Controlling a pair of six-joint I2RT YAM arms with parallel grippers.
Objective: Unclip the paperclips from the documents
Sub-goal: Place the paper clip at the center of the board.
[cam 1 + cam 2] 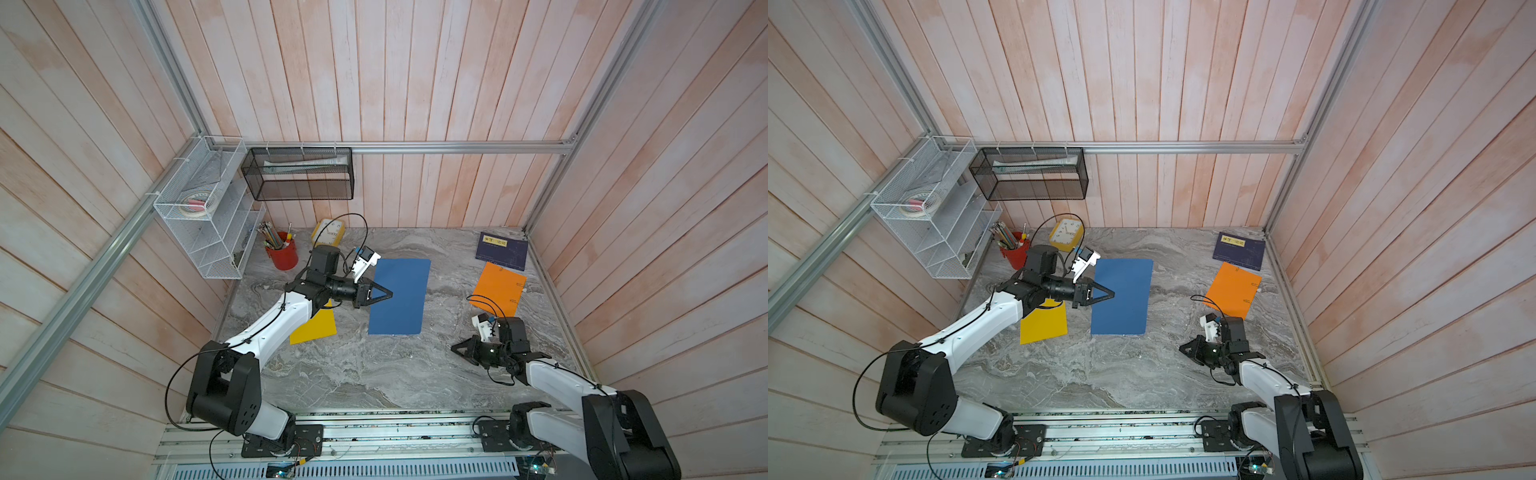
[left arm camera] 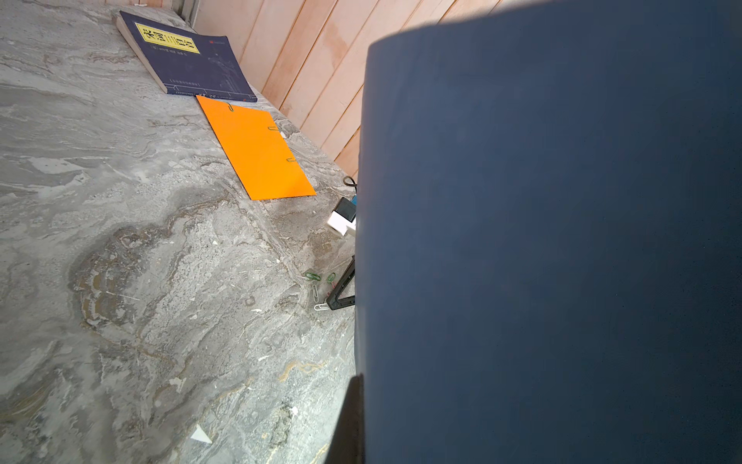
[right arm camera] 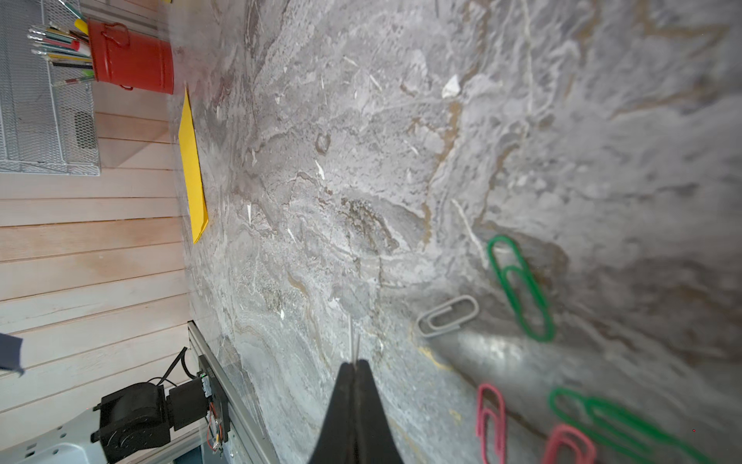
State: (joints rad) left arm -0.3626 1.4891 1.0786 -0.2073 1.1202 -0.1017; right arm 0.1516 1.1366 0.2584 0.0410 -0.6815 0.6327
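The blue document (image 1: 401, 297) (image 1: 1123, 299) is held up over mid-table. My left gripper (image 1: 390, 294) (image 1: 1112, 295) is shut on its left edge. In the left wrist view that sheet (image 2: 550, 241) curves up and fills the right half of the frame, with one dark finger (image 2: 351, 418) beside it. The orange document (image 1: 498, 289) (image 2: 257, 148) carries three paperclips (image 2: 274, 128) on its edges. The yellow document (image 1: 313, 328) (image 3: 192, 168) lies partly under the left arm. My right gripper (image 1: 455, 347) (image 3: 355, 363) is shut on a silvery paperclip (image 3: 355, 345), seen edge-on. Loose paperclips (image 3: 520, 287) (image 2: 313, 276) lie beside it.
A navy booklet (image 1: 501, 250) lies at the back right, touching the orange sheet. A red pencil cup (image 1: 284, 253) and a yellow clock (image 1: 328, 232) stand at the back left. A white wire rack (image 1: 208, 216) and a black mesh basket (image 1: 299, 174) hang on the walls.
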